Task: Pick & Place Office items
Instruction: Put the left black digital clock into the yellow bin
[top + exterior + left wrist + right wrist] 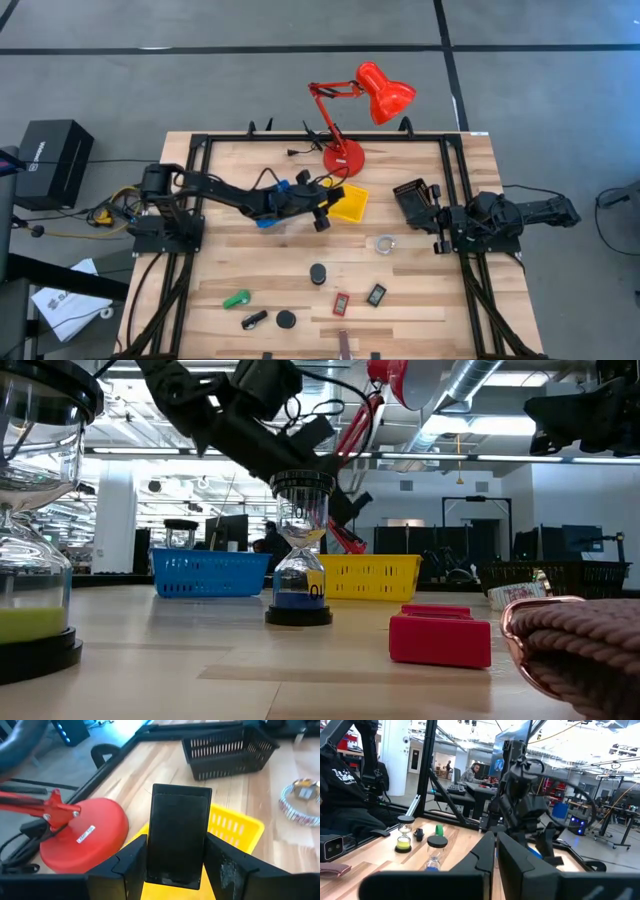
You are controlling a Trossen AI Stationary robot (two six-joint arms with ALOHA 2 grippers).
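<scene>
The left gripper (pixel 175 865) pinches a flat black block (pixel 177 837) between its two fingers (pixel 127 865), holding it upright above the yellow tray (pixel 235 827); in the high view this gripper (pixel 322 205) reaches from the left side to the table's middle, at the left edge of the yellow tray (pixel 352 203), with the blue tray (pixel 272 212) just left of it under the arm; the red lamp (pixel 345 157) stands on its round base just beyond, at the far edge. The right gripper (pixel 496 852) has its fingers pressed together with nothing between them; it waits at the right side of the table (pixel 240 262), beside the black basket (pixel 412 196) at (pixel 440 222).

The other office items lie on the near half of the table, well apart from both grippers; a clear ring (pixel 385 243) sits right of centre, nearest the right arm; a black disc (pixel 318 272) lies near the middle; a red rectangle (pixel 341 303) and a dark block (pixel 376 294) lie side by side nearer the front; a green clip (pixel 236 298) lies to the left; a small black piece (pixel 254 320) and a second black disc (pixel 287 319) lie close together at the near left; one more small piece (pixel 344 343) touches the near edge.

From table height, the black discs show as the caps of hourglasses (pixel 300 550).
</scene>
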